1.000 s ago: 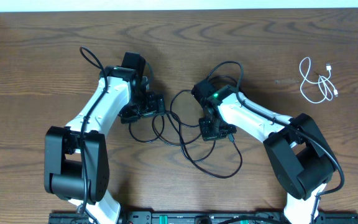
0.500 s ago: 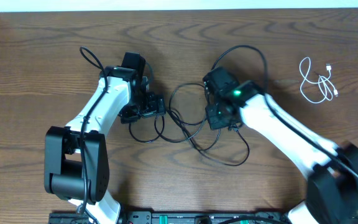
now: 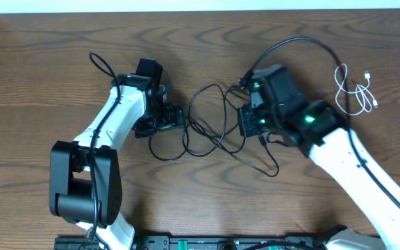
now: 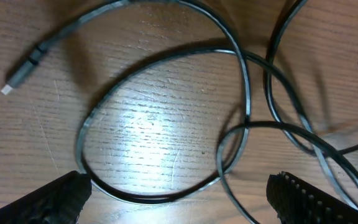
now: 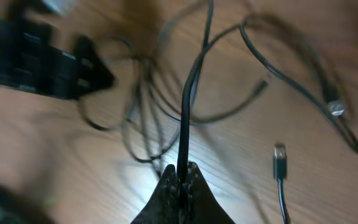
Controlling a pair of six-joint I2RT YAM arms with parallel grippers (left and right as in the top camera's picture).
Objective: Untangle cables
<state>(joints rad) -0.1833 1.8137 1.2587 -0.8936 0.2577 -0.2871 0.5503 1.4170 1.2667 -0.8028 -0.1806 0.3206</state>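
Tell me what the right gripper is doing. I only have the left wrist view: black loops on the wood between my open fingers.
Observer: The right gripper is shut on a black cable, which runs straight out from between its fingertips in the right wrist view.
Operator: Is the white cable caught in the tangle?
Observer: No. The white cable lies by itself toward the right side of the table, touching no black cable.
Operator: Any loose plug near that gripper?
Observer: Yes, a plug end lies on the wood just right of the closed fingertips in the right wrist view.
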